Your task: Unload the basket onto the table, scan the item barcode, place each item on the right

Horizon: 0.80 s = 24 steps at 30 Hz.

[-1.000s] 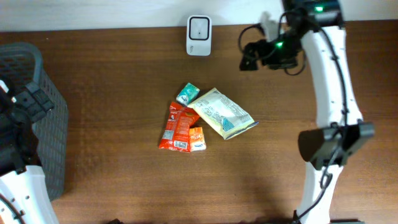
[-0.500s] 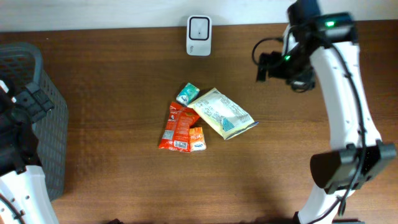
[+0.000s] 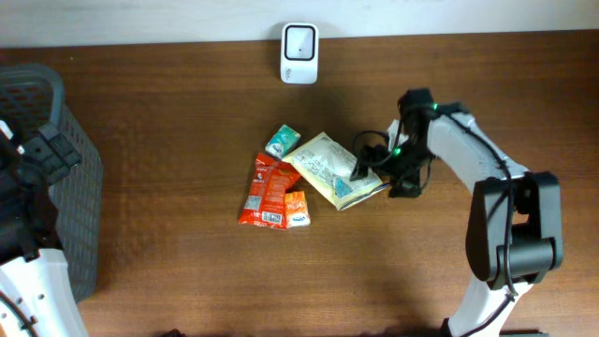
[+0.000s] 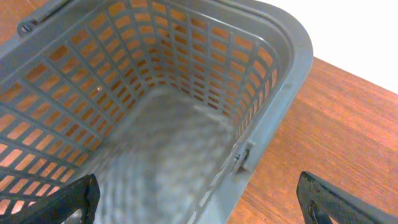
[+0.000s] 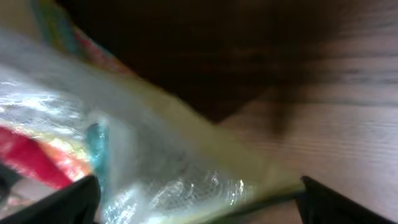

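Pale yellow packet [image 3: 328,167] flat on wooden table [image 3: 168,112], mid-scene, lying at an angle. Just left of it: red packet [image 3: 265,192], small orange sachet [image 3: 297,208], small teal sachet [image 3: 282,141], all clustered. Right gripper [image 3: 374,173] low at packet's right end, jaws spread wide, gripping nothing. Right wrist view blurred, packet filling the space between the fingertips; can't tell whether either finger touches it. White scanner [image 3: 299,41] upright at far table edge, well apart from the pile. Left gripper [image 4: 199,205] far left, above grey basket [image 4: 292,56], jaws wide apart, empty.
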Motion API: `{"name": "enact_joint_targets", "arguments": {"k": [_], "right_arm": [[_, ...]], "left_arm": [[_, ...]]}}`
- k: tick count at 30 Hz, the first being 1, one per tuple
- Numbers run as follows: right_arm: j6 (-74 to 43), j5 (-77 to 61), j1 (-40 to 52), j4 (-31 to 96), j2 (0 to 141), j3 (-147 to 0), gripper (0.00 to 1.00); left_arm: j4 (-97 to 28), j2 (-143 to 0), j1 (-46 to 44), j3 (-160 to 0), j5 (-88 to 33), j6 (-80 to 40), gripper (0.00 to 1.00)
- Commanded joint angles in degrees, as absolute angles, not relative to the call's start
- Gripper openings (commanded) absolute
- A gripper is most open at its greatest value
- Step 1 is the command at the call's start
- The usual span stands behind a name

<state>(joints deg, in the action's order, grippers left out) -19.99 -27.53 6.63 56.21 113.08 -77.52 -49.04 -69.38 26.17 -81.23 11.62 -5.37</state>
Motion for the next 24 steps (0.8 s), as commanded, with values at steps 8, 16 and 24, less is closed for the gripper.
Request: {"name": "enact_joint_targets", "arguments": {"k": [8, 16, 24], "right_arm": [[-20.86, -21.91, 8.51, 39.64, 111.70, -69.30, 0.64], [1.93, -22.57, 3.25, 32.16, 111.70, -69.32, 0.69], [14.76, -33.74, -2.46, 31.99, 111.70, -72.44, 0.92]], "left_arm": [[-48.97, -69.41, 26.44, -81.43, 11.84, -4.64, 0.99], [-48.99, -69.41, 26.44, -81.43, 11.84, -4.64, 0.99], [-48.97, -69.41, 26.44, -81.43, 11.84, -4.64, 0.99]]}}
